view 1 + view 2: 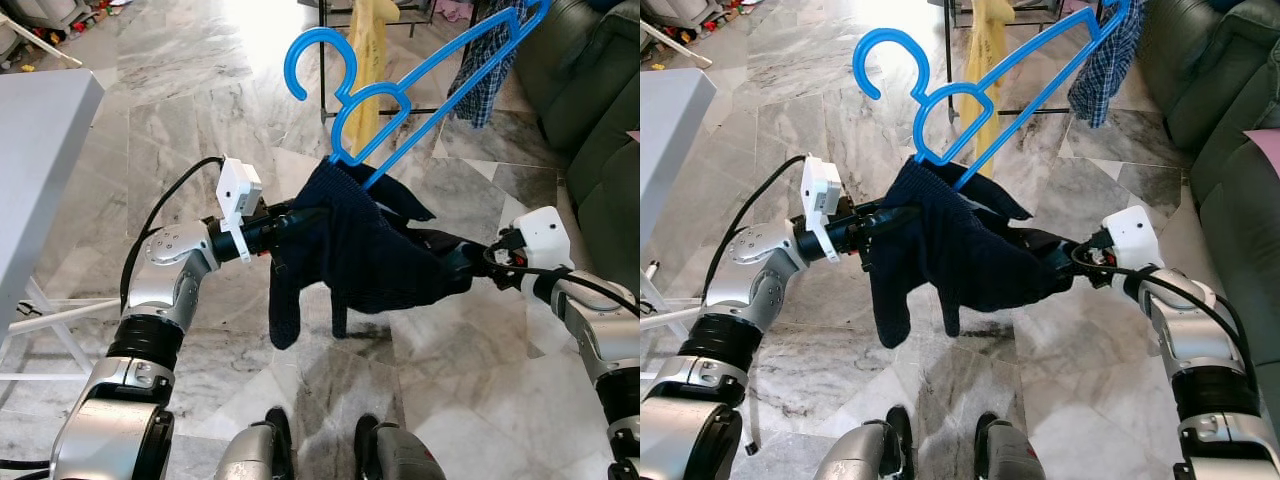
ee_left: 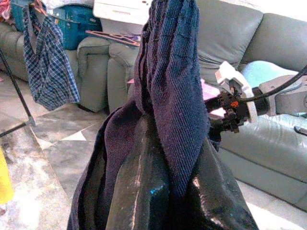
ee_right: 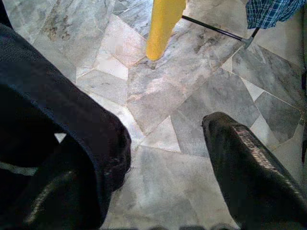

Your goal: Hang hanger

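The left gripper [image 1: 300, 218] is clamped on the dark garment [image 1: 355, 250] carrying the blue hanger [image 1: 400, 85] — hook up, ready for a rail — while the right gripper [image 3: 158, 167], fingers apart, props the cloth's other side

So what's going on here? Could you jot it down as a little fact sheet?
Garment: dark navy knit garment, held between both arms
Hanger: blue plastic hanger, partly inside the garment, hook up
Left pincer: shut on the garment's edge
Right pincer: open, one finger under the cloth
Backdrop: marble floor, green sofa, checked shirt hanging behind
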{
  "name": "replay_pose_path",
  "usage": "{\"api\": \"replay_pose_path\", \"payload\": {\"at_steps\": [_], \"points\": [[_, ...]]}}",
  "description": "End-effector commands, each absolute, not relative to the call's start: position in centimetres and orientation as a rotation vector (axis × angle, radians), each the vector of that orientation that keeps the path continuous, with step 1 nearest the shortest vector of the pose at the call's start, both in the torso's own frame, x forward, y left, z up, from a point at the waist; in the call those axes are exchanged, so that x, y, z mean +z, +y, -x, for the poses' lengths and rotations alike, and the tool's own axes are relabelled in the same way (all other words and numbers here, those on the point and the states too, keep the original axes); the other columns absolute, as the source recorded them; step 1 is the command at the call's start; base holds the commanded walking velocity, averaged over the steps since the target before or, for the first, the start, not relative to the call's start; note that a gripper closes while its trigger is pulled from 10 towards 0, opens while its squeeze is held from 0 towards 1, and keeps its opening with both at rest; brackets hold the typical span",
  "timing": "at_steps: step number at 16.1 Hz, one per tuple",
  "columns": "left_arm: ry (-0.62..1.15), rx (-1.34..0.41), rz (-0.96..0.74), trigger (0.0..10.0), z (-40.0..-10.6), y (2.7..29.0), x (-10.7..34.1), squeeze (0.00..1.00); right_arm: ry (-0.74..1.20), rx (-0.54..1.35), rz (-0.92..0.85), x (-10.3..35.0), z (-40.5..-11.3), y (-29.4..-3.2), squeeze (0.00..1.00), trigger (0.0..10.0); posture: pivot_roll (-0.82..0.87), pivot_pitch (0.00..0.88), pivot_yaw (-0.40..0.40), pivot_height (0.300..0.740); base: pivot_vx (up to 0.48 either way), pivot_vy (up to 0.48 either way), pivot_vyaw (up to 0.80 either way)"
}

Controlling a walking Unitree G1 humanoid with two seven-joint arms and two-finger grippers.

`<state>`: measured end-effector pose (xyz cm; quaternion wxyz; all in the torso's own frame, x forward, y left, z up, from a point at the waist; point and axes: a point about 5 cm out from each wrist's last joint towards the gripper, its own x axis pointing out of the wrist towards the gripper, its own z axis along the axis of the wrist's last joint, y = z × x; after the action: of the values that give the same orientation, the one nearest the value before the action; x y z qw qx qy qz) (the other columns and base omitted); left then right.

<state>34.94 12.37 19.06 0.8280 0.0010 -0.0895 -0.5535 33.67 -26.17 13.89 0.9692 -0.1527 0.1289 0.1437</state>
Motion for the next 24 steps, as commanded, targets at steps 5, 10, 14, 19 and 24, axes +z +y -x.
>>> {"api": "replay_pose_path", "payload": {"at_steps": [5, 10, 14, 19, 24], "points": [[-0.182, -1.007, -0.043, 0.0, -36.1, 12.2, 17.4, 0.00, -0.025, 0.427, -0.033, 14.4, -32.5, -19.9, 1.00, 10.0, -0.16, 0.237, 0.076, 0.740, 0.000, 0.000, 0.00], [-0.121, -0.911, 0.018, 0.0, -35.4, 12.0, 14.3, 0.00, -0.052, 0.462, -0.066, 14.4, -32.6, -17.0, 1.00, 10.0, -0.17, 0.228, 0.050, 0.740, 0.000, 0.000, 0.00], [-0.164, -0.885, -0.022, 0.0, -36.4, 12.1, 15.5, 0.00, -0.046, 0.557, 0.072, 14.7, -31.3, -18.1, 1.00, 10.0, -0.16, 0.225, 0.044, 0.740, 0.000, 0.000, 0.00], [-0.249, -0.902, -0.074, 0.0, -37.6, 12.7, 19.4, 0.00, 0.085, 0.556, 0.237, 11.6, -28.1, -22.2, 1.00, 10.0, -0.15, 0.240, 0.073, 0.740, 0.000, 0.000, 0.00], [-0.354, -1.004, -0.107, 0.0, -37.9, 13.2, 23.7, 0.00, 0.181, 0.514, 0.408, 8.3, -26.7, -23.0, 0.00, 10.0, -0.14, 0.244, 0.089, 0.740, 0.000, 0.000, 0.00]]}}
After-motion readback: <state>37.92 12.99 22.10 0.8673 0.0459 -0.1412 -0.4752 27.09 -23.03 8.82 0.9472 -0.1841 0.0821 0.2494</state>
